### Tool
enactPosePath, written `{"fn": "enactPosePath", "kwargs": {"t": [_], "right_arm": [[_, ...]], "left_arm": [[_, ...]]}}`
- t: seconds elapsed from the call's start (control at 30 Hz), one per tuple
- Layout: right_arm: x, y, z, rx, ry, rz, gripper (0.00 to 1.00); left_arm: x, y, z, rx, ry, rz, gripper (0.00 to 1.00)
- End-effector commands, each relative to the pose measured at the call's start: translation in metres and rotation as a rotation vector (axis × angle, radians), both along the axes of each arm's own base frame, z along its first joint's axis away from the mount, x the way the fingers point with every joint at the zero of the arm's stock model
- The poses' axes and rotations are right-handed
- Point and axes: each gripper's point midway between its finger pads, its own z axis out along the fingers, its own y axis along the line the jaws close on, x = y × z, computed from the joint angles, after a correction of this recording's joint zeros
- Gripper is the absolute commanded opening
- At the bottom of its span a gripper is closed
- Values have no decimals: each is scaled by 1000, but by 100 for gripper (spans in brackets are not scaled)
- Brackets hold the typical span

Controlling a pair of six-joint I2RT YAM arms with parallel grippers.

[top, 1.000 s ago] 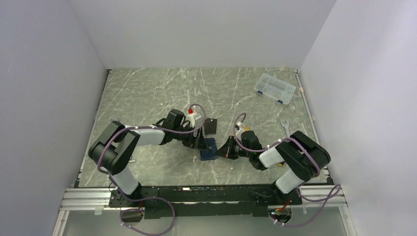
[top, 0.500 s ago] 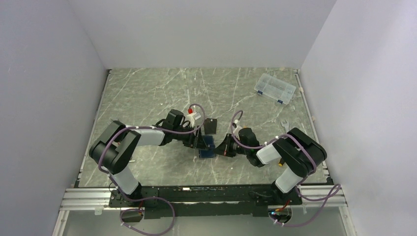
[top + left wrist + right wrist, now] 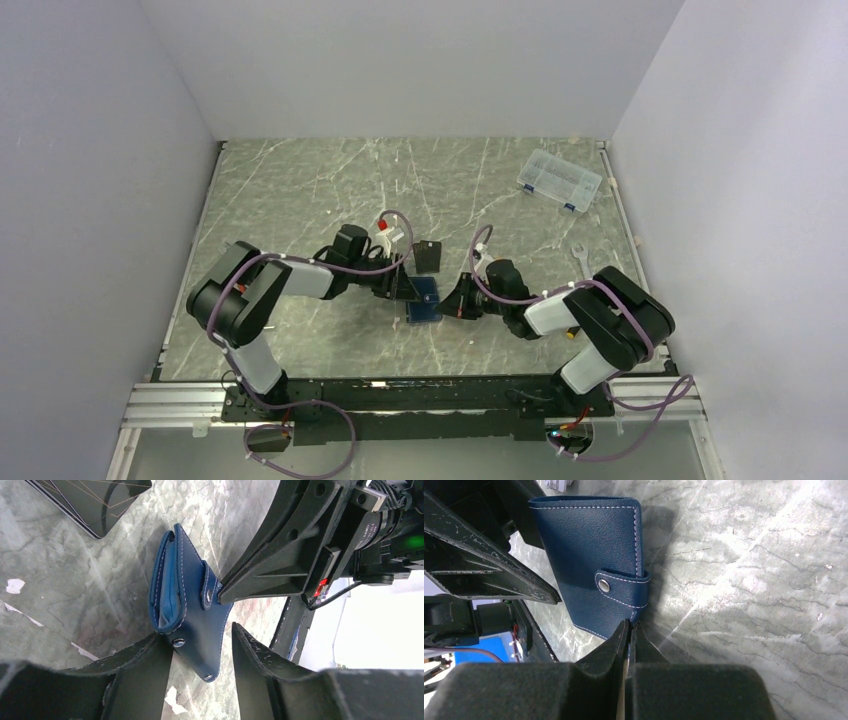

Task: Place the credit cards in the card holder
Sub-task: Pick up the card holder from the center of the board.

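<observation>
The navy card holder (image 3: pixel 424 300) lies on the marble table, snap tab fastened (image 3: pixel 589 545). In the left wrist view its lower flap (image 3: pixel 192 615) sits between the fingers of my left gripper (image 3: pixel 201 632). These are partly open: one finger touches the holder and a gap remains at the other. My right gripper (image 3: pixel 629 625) is shut, its tips pressed against the holder's corner by the tab. It shows in the left wrist view as a black wedge (image 3: pixel 280 555). I cannot tell whether it pinches any leather. The credit cards are in view.
The black credit cards lie just behind the holder. A clear compartment box (image 3: pixel 560 180) sits at the back right, and a small wrench (image 3: pixel 580 258) lies behind the right arm. White scraps (image 3: pixel 15 585) dot the table.
The left gripper's jaws have narrowed around the holder's flap. The right gripper barely moved at the holder and stayed shut.
</observation>
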Motion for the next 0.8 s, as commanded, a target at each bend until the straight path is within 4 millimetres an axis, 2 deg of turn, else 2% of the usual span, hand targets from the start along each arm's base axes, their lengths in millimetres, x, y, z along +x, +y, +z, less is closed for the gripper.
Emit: {"fn": "enactPosePath", "kwargs": {"t": [0.0,0.07,0.2,0.3,0.33,0.37,0.47,0.53,0.6,0.63,0.7,0.77], "right_arm": [[-16,-9,-21,-88,36,60,0],[-15,-8,-20,-84,31,69,0],[-16,-7,-16,-80,20,80,0],[-12,-7,-9,-89,2,87,0],[-10,-8,-6,-100,0,83,0],[-7,-8,-1,-108,-8,78,3],[5,-10,28,-136,-67,57,20],[18,-14,58,-176,-140,25,43],[30,-21,100,-200,-241,-25,70],[36,-26,119,-220,-286,-58,77],[48,-37,152,-260,-357,-122,84],[56,-42,182,-299,-419,-170,86]], "left_arm": [[8,-9,12,-69,-50,-19,51],[11,-9,10,-62,-48,-12,44],[18,-9,11,-64,-60,11,24],[22,-9,19,-80,-81,-2,4],[22,-10,25,-87,-85,-17,0],[21,-11,32,-96,-90,-54,0],[23,-13,65,-30,-128,-189,0],[30,-5,99,-30,-238,-189,0],[37,4,130,-59,-319,-153,0],[37,10,136,-33,-291,-146,0],[49,19,148,7,-285,-90,0],[58,31,160,35,-303,-19,0]]}}
